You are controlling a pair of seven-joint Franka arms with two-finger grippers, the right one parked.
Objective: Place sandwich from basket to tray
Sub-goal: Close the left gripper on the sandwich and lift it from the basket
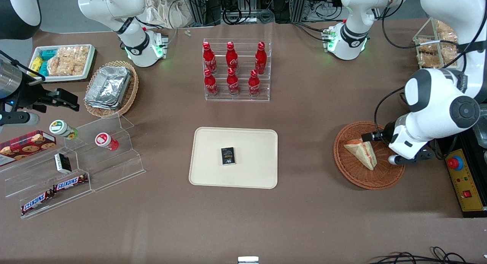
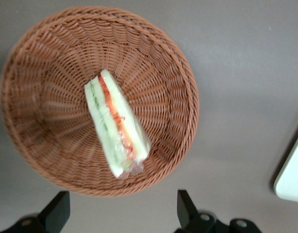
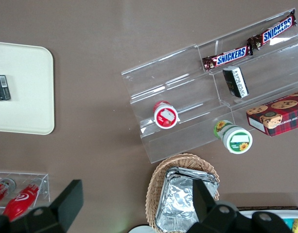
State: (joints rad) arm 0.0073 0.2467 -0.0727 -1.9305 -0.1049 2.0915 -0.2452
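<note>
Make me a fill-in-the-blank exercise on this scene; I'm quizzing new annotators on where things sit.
1. The triangular white-bread sandwich lies in the round reddish-brown wicker ____.
2. The flat cream-beige rectangular tray holds one small ____ box.
3. The left arm's gripper hovers above the basket with its fingers ____, touching nothing.
4. The clear rack holds ____ red bottles.

Missing words: basket; black; open; six
</note>
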